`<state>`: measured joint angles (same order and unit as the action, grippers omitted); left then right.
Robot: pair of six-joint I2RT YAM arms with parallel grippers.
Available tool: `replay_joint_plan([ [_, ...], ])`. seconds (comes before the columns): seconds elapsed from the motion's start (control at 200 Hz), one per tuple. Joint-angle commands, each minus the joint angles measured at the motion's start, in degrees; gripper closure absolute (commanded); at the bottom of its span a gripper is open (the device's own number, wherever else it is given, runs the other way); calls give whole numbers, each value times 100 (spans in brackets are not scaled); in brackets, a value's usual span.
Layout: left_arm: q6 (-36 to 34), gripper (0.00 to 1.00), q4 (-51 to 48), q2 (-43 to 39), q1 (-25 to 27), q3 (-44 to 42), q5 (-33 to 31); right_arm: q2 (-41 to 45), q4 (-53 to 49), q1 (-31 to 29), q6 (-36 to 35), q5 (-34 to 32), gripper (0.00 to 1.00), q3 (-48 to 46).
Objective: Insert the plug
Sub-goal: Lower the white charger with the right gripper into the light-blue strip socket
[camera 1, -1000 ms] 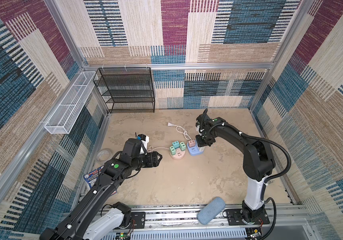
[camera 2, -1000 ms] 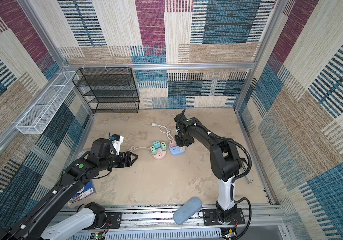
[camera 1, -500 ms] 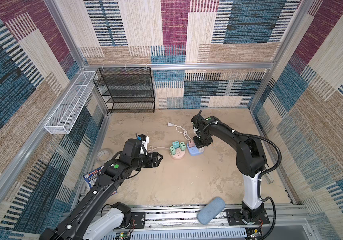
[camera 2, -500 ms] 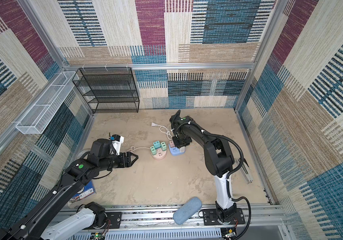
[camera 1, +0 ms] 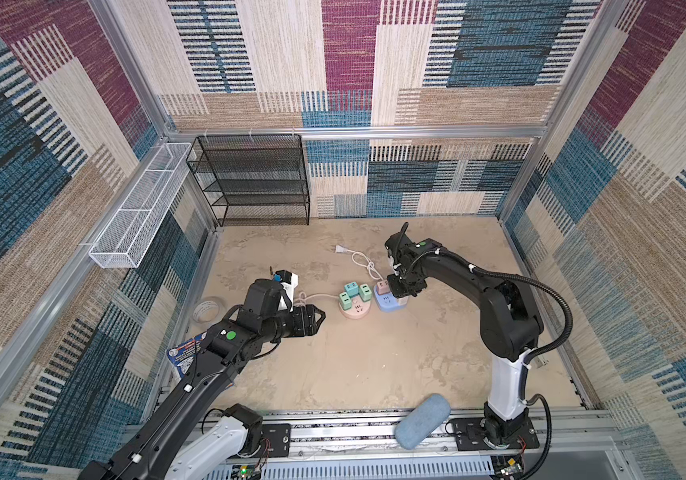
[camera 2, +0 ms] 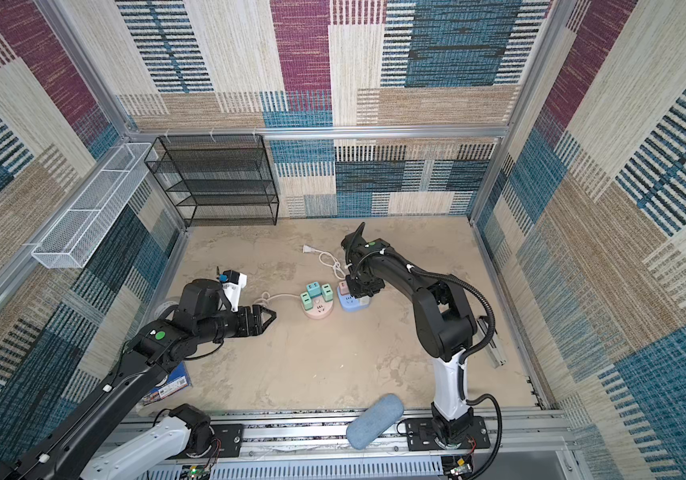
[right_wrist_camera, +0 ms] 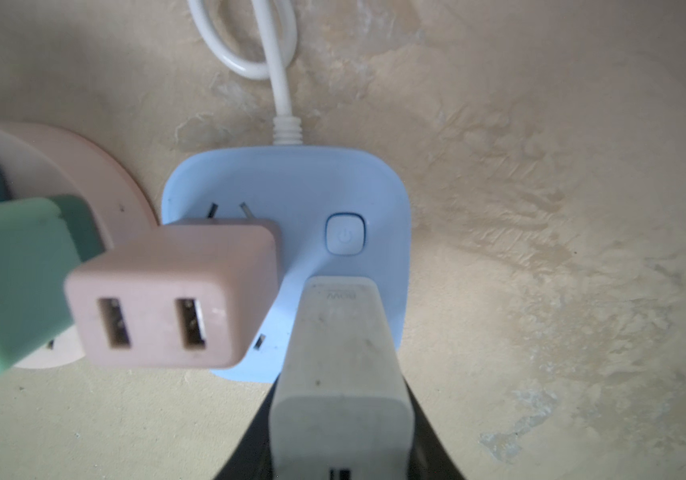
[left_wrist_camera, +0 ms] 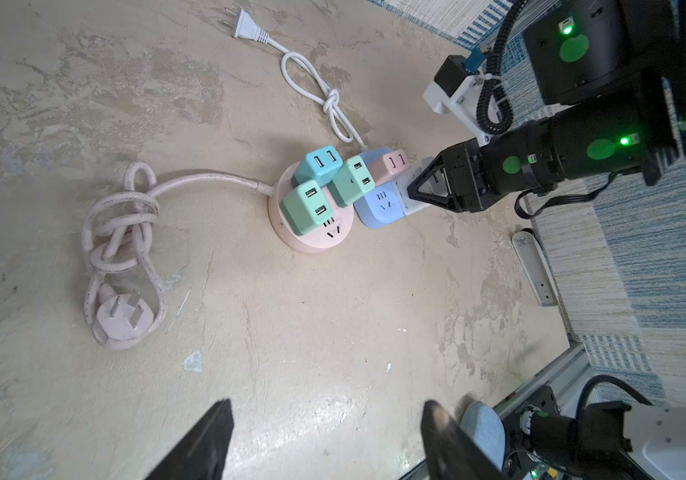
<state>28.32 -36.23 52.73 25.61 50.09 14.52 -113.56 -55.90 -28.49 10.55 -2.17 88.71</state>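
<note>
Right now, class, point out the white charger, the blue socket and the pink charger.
white charger (right_wrist_camera: 339, 365), right wrist view, its side face.
blue socket (right_wrist_camera: 312, 183), right wrist view, bare top near the cord.
pink charger (right_wrist_camera: 152, 322), right wrist view, between its two ports.

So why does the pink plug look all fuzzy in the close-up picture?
Right wrist view: the pink USB charger and green charger sit very near the lens, so they blur; the blue power strip behind them looks sharper. Left wrist view: the open left jaws at the picture's edge are blurry, and there is a shiny glare patch on the beige tabletop.
</note>
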Motion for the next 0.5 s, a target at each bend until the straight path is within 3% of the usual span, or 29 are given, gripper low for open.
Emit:
replay_joint_plan([
  [0.0,32,24,194,33,-7,-7,168,-23,-375,-30,455,303,100,-385],
  [0.496,125,23,448,-16,-4,-175,442,639,-880,-431,1206,29,100,-432],
])
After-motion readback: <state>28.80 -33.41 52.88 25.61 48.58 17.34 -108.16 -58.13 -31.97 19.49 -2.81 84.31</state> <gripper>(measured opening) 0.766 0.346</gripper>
